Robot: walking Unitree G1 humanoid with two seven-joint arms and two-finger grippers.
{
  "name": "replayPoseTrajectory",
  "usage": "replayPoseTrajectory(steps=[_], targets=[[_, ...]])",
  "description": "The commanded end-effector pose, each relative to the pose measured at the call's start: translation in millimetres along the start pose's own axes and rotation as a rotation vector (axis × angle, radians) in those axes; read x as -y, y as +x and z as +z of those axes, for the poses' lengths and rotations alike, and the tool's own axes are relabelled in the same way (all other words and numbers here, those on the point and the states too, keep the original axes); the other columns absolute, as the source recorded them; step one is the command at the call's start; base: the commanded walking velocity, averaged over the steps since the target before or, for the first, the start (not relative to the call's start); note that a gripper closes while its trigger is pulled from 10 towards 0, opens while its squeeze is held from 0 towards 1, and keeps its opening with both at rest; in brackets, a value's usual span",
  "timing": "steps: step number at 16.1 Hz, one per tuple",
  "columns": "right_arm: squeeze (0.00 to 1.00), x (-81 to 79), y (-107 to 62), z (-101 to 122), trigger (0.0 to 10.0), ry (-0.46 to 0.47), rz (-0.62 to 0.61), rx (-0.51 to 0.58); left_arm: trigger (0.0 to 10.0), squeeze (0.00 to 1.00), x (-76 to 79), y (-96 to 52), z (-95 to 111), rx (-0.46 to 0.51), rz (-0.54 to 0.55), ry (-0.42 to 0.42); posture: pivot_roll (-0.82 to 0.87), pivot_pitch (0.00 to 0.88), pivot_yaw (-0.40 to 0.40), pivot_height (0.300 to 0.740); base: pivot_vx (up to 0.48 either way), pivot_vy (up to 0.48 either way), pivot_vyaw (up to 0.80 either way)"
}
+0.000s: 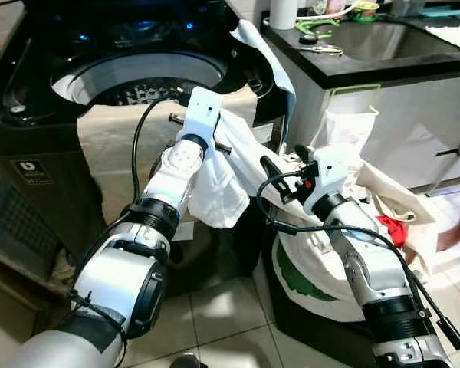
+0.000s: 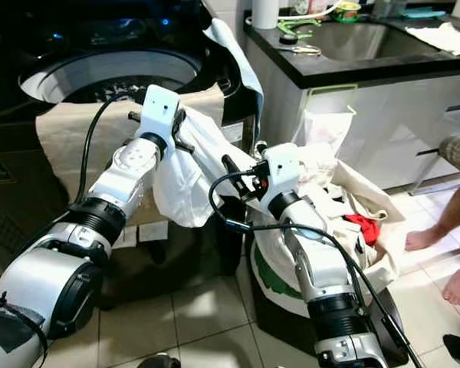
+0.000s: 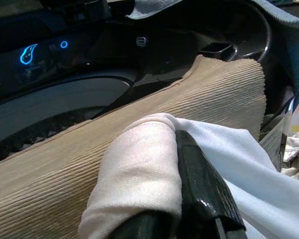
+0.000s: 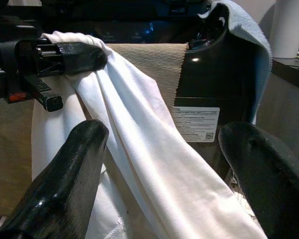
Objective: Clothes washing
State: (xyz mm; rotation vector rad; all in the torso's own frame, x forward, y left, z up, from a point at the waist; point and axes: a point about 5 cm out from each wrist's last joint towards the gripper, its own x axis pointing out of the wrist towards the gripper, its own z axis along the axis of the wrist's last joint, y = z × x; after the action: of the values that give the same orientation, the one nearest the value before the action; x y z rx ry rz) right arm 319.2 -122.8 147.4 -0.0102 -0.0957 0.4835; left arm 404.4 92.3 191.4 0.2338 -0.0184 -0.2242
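White cloth dominates the head views: a thin white fabric garment [image 1: 222, 180] hangs from the left pincer [image 1: 185, 123], which is clenched on its upper fold at the front rim of the black top-loading washing machine [image 1: 31, 115]. That pincer sits at about 4 o'clock from the machine's round open drum [image 1: 138, 80]. A beige ribbed corduroy cloth [image 1: 107, 146] drapes over the machine's front edge, and a pale blue towel [image 1: 264, 54] hangs over its corner at 3 o'clock from the drum. The right pincer [image 1: 280, 176] is at 4 o'clock from the left one, fingers spread, just beside the hanging garment. Below it stands a white laundry bag with a green print [image 1: 307, 280], piled with pale clothes and one red item [image 1: 393, 228]. At 3 o'clock from the drum, the dark counter [image 1: 383, 65] carries a steel sink [image 1: 376, 38]. A person's bare feet [image 2: 445, 261] stand on the tiled floor [image 2: 207, 307] at the far right.

From the left wrist, one black finger [image 3: 204, 189] presses the white garment, which bunches over the ribbed beige cloth; blue lights [image 3: 29, 54] glow on the machine's panel.

From the right wrist, both black fingers [image 4: 65, 174] stand wide apart, released, with the white garment running down between them from the left pincer's closed grip.
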Motion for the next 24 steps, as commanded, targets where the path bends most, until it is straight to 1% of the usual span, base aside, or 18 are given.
replayPoseTrajectory(steps=[1, 3, 4, 5, 6, 7, 9, 10, 11, 13, 14, 15, 16, 17, 18, 20, 21, 24], targets=[[0.0, -1.3, 5.0, 4.9, 10.0, -0.023, 0.015, 0.012, 10.0, 0.0, -12.3, 2.6, 13.5, 0.043, 0.049, 0.011, 0.01, 0.0, 0.046, 0.74, 0.0, 0.0, 0.64], [0.0, -5.7, 0.3, -2.8, 10.0, -0.017, 0.015, -0.007, 10.0, 0.0, -16.3, -2.7, -4.7, 0.001, 0.06, 0.0, 0.02, 0.0, 0.048, 0.74, 0.0, 0.0, 0.62], [0.0, -7.2, -2.9, -6.5, 10.0, -0.011, 0.009, -0.011, 10.0, 0.0, -14.0, -5.7, -12.7, -0.013, 0.054, -0.009, 0.02, 0.0, 0.044, 0.74, 0.0, 0.0, 0.59], [0.0, -7.2, -5.4, -10.2, 10.0, -0.011, -0.003, -0.015, 10.0, 0.0, -9.2, -7.2, -16.4, -0.017, 0.041, -0.005, 0.02, 0.0, 0.042, 0.74, 0.0, 0.0, 0.58], [0.0, -6.5, -8.0, -17.1, 10.0, -0.024, -0.021, -0.027, 10.0, 0.0, -3.1, -7.4, -17.4, -0.017, 0.025, 0.0, 0.03, 0.0, 0.04, 0.74, 0.0, 0.0, 0.58], [0.0, -4.4, -10.5, -26.4, 10.0, -0.018, -0.049, -0.046, 10.0, 0.0, 1.3, -7.0, -17.0, -0.016, 0.017, 0.006, 0.03, 0.0, 0.04, 0.74, 0.0, 0.0, 0.58], [0.0, 9.7, -19.2, -53.7, 10.0, -0.037, -0.133, -0.122, 10.0, 0.0, 7.6, -6.0, -13.6, -0.005, -0.002, 0.016, 0.04, 0.0, 0.043, 0.74, 0.0, 0.0, 0.58], [0.0, 18.7, -25.0, -66.0, 10.0, -0.018, -0.186, -0.166, 10.0, 0.0, 8.0, -6.3, -13.6, -0.004, -0.006, 0.018, 0.04, 0.0, 0.046, 0.74, 0.0, 0.0, 0.58], [0.0, 24.2, -28.7, -74.0, 10.0, -0.002, -0.219, -0.199, 10.0, 0.0, 7.4, -6.6, -14.5, -0.006, -0.005, 0.019, 0.04, 0.0, 0.05, 0.74, 0.0, 0.0, 0.58], [0.0, 27.4, -31.0, -84.6, 10.0, 0.02, -0.249, -0.236, 10.0, 0.0, 3.1, -7.5, -18.9, -0.018, 0.015, 0.018, 0.04, 0.0, 0.054, 0.74, 0.0, 0.0, 0.58], [0.0, 26.7, -30.6, -88.2, 10.0, 0.019, -0.248, -0.245, 10.0, 0.0, 1.0, -7.8, -20.6, -0.025, 0.025, 0.014, 0.04, 0.0, 0.053, 0.74, 0.0, 0.0, 0.58], [0.0, 24.1, -32.5, -98.1, 10.0, 0.022, -0.241, -0.285, 10.0, 0.0, -3.6, -7.7, -23.1, -0.039, 0.042, 0.018, 0.04, 0.0, 0.05, 0.74, 0.0, 0.0, 0.58], [0.0, 22.8, -36.2, -107.9, 10.0, 0.037, -0.239, -0.332, 10.0, 0.0, -7.1, -6.1, -21.2, -0.042, 0.053, 0.024, 0.05, 0.0, 0.044, 0.74, 0.0, 0.0, 0.58], [0.0, 23.1, -41.8, -117.7, 10.0, 0.047, -0.254, -0.383, 10.0, 0.0, -11.1, -1.7, -10.3, -0.02, 0.07, 0.026, 0.05, 0.0, 0.039, 0.74, 0.0, 0.0, 0.58], [0.0, 23.5, -44.8, -122.6, 10.0, 0.046, -0.264, -0.412, 10.0, 0.0, -13.0, 2.0, 0.4, 0.003, 0.083, 0.023, 0.05, 0.0, 0.038, 0.74, 0.0, 0.0, 0.58], [0.0, 21.3, -41.9, -123.1, 10.0, 0.034, -0.245, -0.413, 10.0, 0.0, -14.4, 6.8, 15.7, 0.035, 0.102, 0.021, 0.05, 0.0, 0.04, 0.74, 0.0, 0.0, 0.58], [0.0, 20.5, -40.6, -122.7, 10.0, 0.034, -0.241, -0.409, 10.0, 0.0, -15.8, 7.8, 19.0, 0.04, 0.112, 0.016, 0.05, 0.0, 0.042, 0.74, 0.0, 0.0, 0.57], [0.0, 16.6, -37.9, -122.5, 10.0, 0.032, -0.228, -0.394, 10.0, 0.0, -34.4, 8.4, 22.4, 0.019, 0.21, -0.019, 0.04, 0.0, 0.051, 0.74, 0.0, 0.0, 0.58]])
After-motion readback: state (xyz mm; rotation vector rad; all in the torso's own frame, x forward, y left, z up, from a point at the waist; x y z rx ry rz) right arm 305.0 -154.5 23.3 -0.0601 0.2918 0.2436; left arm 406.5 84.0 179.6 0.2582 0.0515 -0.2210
